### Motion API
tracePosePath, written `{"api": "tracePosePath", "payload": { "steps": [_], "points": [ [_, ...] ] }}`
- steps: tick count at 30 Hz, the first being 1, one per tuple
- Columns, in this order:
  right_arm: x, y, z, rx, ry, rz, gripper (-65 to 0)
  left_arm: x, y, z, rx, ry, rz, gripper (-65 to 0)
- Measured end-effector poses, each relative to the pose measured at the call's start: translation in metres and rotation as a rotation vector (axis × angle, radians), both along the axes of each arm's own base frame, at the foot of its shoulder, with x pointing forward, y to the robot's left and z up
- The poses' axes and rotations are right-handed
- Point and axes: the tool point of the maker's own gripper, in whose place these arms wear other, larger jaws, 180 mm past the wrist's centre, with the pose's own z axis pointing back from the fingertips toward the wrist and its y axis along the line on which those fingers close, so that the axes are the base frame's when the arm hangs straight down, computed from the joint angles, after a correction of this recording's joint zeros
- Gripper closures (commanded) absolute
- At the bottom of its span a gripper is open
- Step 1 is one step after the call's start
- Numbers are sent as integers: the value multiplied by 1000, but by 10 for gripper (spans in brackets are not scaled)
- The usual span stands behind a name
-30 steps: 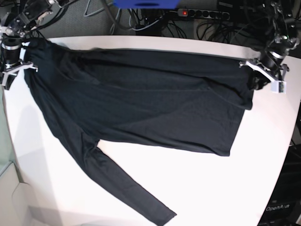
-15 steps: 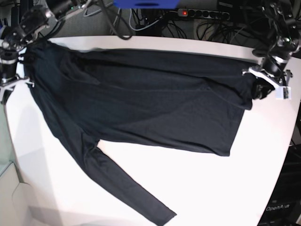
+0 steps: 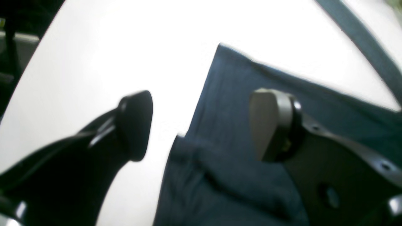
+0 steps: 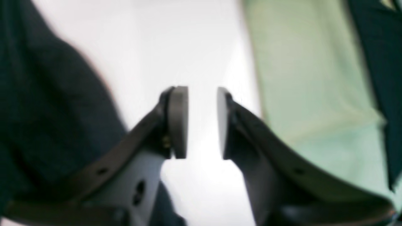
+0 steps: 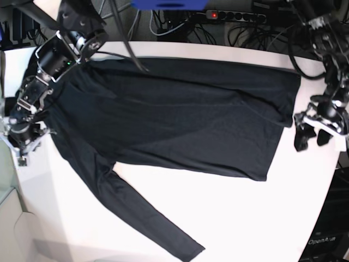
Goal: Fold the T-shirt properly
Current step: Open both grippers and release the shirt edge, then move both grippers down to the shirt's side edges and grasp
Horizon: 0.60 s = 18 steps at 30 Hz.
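Nearest you on the white desk (image 5: 229,218), 1 long sleeve of the T-shirt (image 5: 180,125) runs from the left of the body toward the near edge, flat and unfolded. Past it the body lies spread across the far half of the desk, hem to the right and collar end to the left. A diagonal change of shade crosses the body, which may be a layer turned over, though you cannot be sure from here. My reading is that the task is at an early stage: the cloth is laid out, and both the sleeve and the body are left to fold.

At the right edge, the left end effector (image 5: 311,136) hangs just beside the hem, clear of it. The left wrist view shows its fingers (image 3: 270,122) spread wide with nothing between them, the hem corner lying on the desk below. That arm comes down from the far right.

At the left edge, the right end effector (image 5: 22,144) sits just off the shoulder of the T-shirt. The right wrist view shows its pads (image 4: 179,122) parted by a narrow gap and empty, bare desk beneath. Its arm slants in from the far left, over the collar end.
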Motion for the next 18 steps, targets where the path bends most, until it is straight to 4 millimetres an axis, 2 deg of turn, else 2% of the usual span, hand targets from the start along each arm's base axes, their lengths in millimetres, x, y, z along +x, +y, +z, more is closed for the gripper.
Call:
{"api": "tracePosePath", "payload": {
  "steps": [4,7,10,12,16,18],
  "points": [
    [18,27,-18,31,57,85,-244,19,14,-6,-35,17,29,-466],
    [23,39,-28,67,113,97,-276,37,19,-10,-45,37,24,-466],
    [33,43,-25,84,111,96,-308,55,11,-15,-69,43,-7,-466],
    [38,47,-27,101,111,104,-328,60,8,-22,-79,66,-19,-465],
    [37,58,-43,146,155,117,-348,67,16,-25,-25,97,2,-464],
    [41,59,-39,148,144,117,-348,72,18,-20,6,91,5,-463]
  ]
}}
